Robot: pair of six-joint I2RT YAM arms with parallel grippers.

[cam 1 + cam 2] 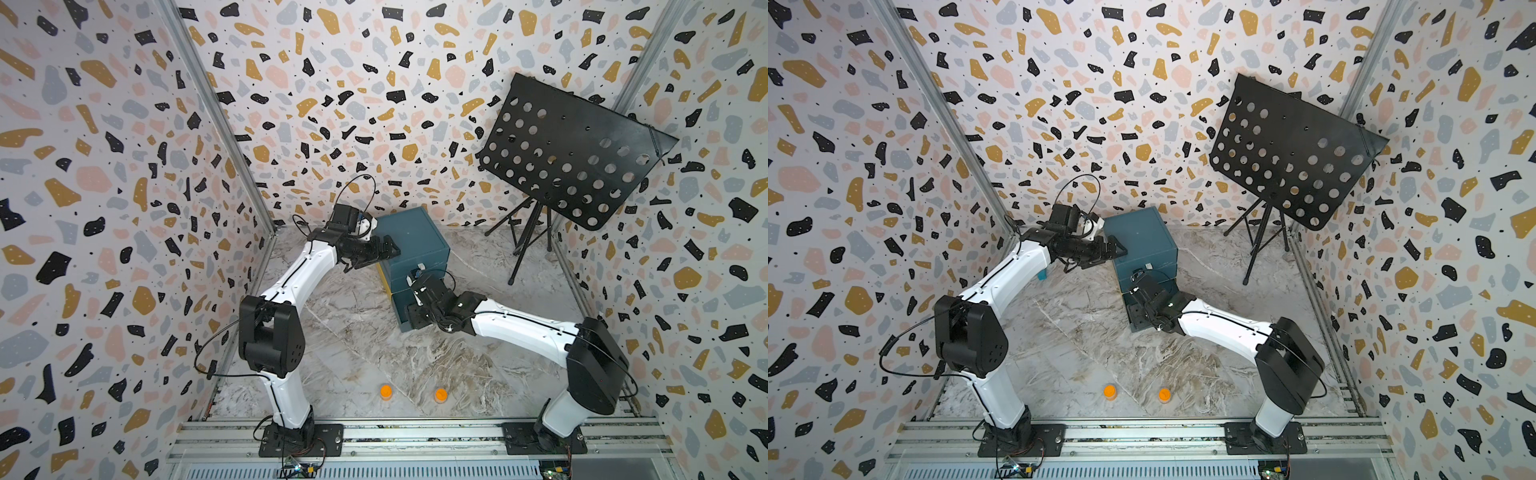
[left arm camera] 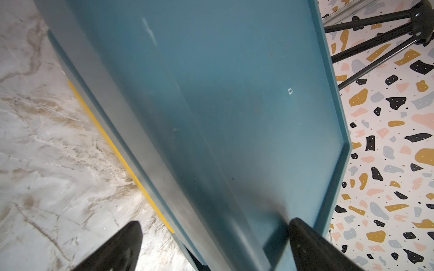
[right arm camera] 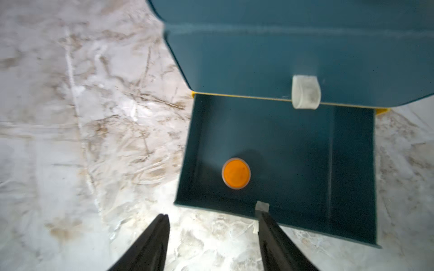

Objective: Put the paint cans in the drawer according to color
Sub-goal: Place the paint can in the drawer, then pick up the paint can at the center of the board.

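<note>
Right claw (image 3: 212, 214) spread, empty, above front rim of pulled-out bottom drawer (image 3: 293, 145); orange-topped paint jar (image 3: 236, 173) upright inside. Left claw (image 2: 216, 225) spread wide, straddling top edge of teal drawer box (image 1: 415, 241). Near bench (image 1: 374, 353) front edge: one jar (image 1: 386, 391), second jar (image 1: 440, 395), both orange-topped.

Robot lab booth: terrazzo-print walls (image 1: 332, 104), marble-print floor (image 1: 374, 357), arms (image 1: 291, 282) on aluminium rails (image 1: 415, 436).

Bare marble floor (image 1: 374, 357) between the drawer (image 1: 415, 241) and two front paint cans (image 1: 385, 391) (image 1: 440, 395); music stand (image 1: 573, 153) at rear right.
</note>
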